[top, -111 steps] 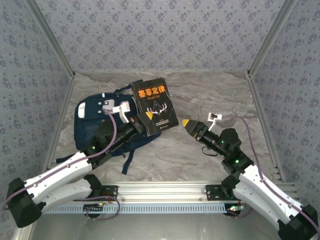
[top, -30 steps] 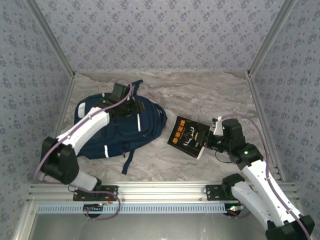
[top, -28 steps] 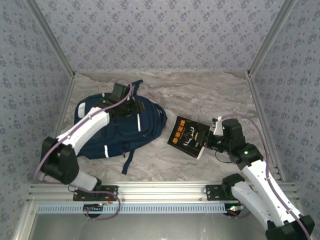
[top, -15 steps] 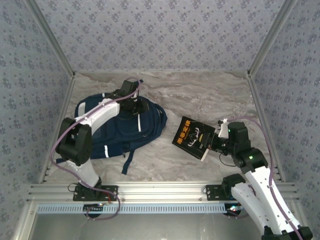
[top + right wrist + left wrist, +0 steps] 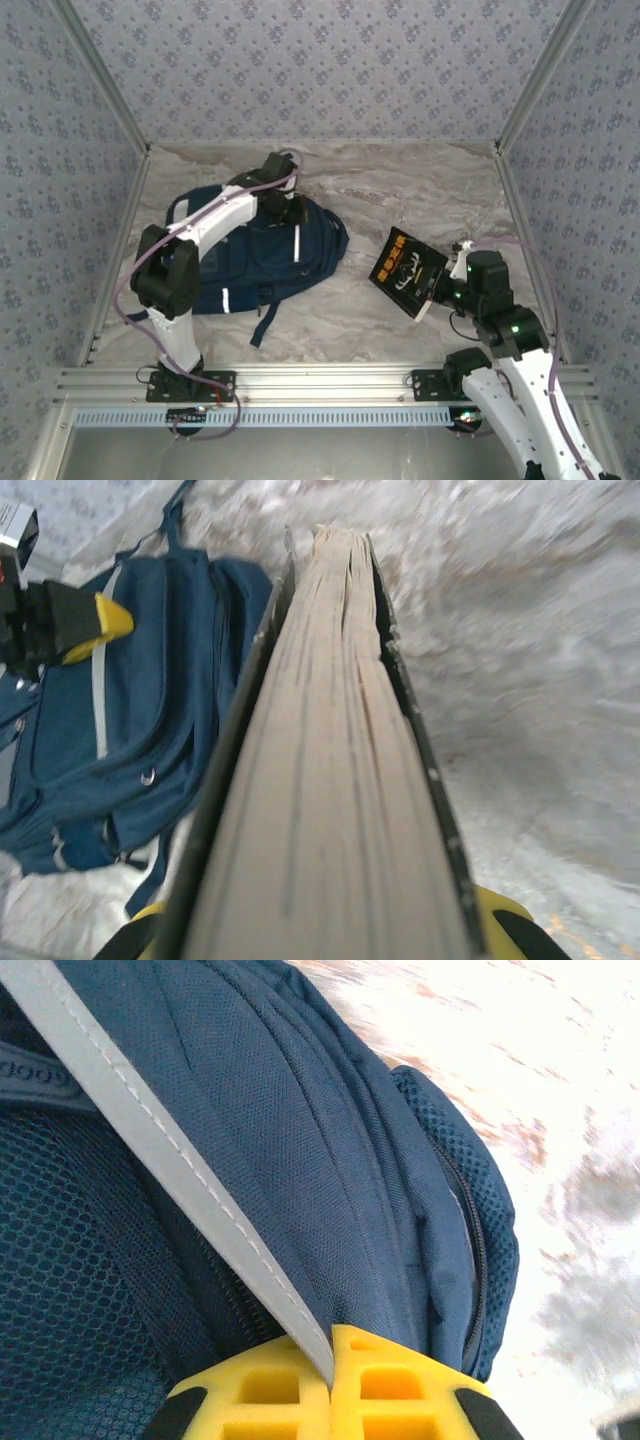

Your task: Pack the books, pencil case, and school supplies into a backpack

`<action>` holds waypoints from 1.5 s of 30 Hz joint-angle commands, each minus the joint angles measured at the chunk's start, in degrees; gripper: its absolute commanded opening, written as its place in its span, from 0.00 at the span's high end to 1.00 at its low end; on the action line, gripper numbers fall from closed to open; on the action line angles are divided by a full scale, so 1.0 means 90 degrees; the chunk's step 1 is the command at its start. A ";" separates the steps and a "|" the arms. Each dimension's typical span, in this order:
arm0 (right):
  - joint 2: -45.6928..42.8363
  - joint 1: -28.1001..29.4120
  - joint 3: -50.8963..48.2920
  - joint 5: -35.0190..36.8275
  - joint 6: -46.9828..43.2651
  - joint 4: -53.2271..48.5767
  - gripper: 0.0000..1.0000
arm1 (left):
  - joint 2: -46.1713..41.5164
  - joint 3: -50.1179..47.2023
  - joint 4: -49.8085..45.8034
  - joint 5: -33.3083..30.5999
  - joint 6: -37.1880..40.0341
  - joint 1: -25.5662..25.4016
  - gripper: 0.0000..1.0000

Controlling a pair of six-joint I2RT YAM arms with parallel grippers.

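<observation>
Marble tabletop: left gripper pinches backpack fabric, right gripper clamps black book.

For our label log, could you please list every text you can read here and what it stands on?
Too small and tilted to read: yellow lettering on the book cover.
Cut off and blurred, unreadable: letters on a grey patch on the backpack.
No other writing is visible.

Navy backpack lies flat at left; black yellow-lettered book tilts, apart, at right.
</observation>
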 commanded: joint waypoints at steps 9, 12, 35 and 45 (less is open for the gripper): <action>-0.0571 -0.0046 0.1018 0.1106 -0.0216 -0.0444 1.00 | -0.0804 0.1288 -0.1240 0.1128 0.1085 -0.0969 1.00; -0.0627 -0.0045 0.1194 0.1059 -0.0216 -0.0495 1.00 | -0.1252 0.1311 -0.1384 0.1684 0.1366 -0.0801 1.00; -0.0737 -0.0036 -0.1314 -0.2992 0.3691 0.4129 1.00 | -0.1383 0.2892 -0.1633 0.4147 0.1468 0.0525 1.00; 0.0104 0.0448 -0.1887 -0.2809 0.4693 0.6057 1.00 | -0.1441 0.2909 -0.1655 0.4198 0.1500 0.0568 1.00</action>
